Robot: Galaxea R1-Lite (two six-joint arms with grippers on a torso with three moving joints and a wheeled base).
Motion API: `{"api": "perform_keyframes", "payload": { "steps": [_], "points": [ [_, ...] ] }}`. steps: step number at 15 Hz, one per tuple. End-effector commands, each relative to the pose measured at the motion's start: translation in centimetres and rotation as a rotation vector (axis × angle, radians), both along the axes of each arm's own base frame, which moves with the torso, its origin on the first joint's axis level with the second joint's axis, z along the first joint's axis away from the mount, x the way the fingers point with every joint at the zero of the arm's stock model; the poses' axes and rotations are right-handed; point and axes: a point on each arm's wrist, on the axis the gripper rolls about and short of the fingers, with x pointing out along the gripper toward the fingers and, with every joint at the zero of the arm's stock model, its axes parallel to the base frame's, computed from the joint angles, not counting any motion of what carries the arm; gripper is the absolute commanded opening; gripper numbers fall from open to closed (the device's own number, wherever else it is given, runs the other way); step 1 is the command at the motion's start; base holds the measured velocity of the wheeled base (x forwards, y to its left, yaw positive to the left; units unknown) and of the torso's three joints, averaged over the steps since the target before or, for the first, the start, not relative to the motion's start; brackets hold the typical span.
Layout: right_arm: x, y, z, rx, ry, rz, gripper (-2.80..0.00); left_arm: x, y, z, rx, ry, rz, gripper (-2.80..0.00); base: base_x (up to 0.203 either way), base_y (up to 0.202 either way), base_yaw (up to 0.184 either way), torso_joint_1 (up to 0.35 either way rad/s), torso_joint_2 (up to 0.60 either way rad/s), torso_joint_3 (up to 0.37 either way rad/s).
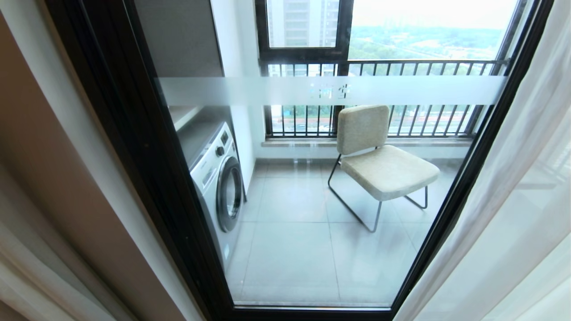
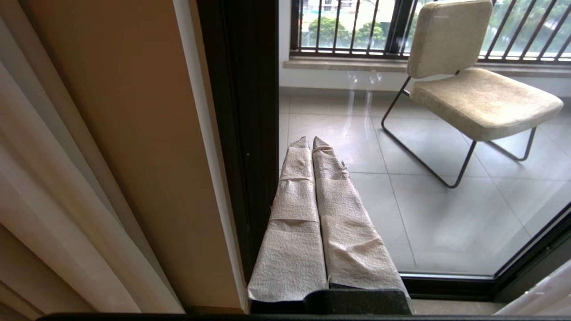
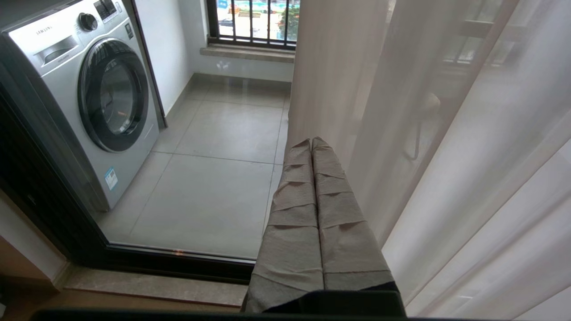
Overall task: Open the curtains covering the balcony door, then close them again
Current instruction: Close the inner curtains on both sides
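Observation:
The balcony door [image 1: 147, 156] stands uncovered in the head view, a glass panel in a thick black frame with a frosted band [image 1: 401, 90] across it. Sheer white curtains [image 1: 513, 200] hang bunched at its right edge, and pale curtain folds [image 1: 26, 276] hang at the far left. Neither arm shows in the head view. My left gripper [image 2: 311, 139] is shut and empty, pointing at the glass just right of the door's black left frame [image 2: 241, 133], with pale curtain folds [image 2: 53, 200] beside it. My right gripper [image 3: 311, 140] is shut and empty, right beside the sheer curtain [image 3: 446, 133].
Behind the glass on the balcony stand a silver washing machine [image 1: 218, 183] on the left and a beige padded chair [image 1: 379, 156] on a thin metal frame. A barred railing [image 1: 379, 67] and outer windows close the back. A tan wall strip [image 2: 134, 133] borders the left frame.

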Motion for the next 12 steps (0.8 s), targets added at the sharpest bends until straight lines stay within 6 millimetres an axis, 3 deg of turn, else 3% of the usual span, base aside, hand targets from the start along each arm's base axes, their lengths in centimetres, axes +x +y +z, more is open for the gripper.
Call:
{"api": "perform_keyframes", "payload": {
  "steps": [1,12],
  "points": [
    [0.00,0.00,0.00,-0.001,-0.001,0.001,-2.80,0.00,0.00,0.00,0.000,0.000,0.001,-2.80,0.000,0.000,0.000,0.000,0.00,0.000],
    [0.00,0.00,0.00,-0.001,-0.001,0.001,-2.80,0.00,0.00,0.00,0.000,0.000,0.002,-2.80,0.000,0.000,0.000,0.000,0.00,0.000]
  ]
}}
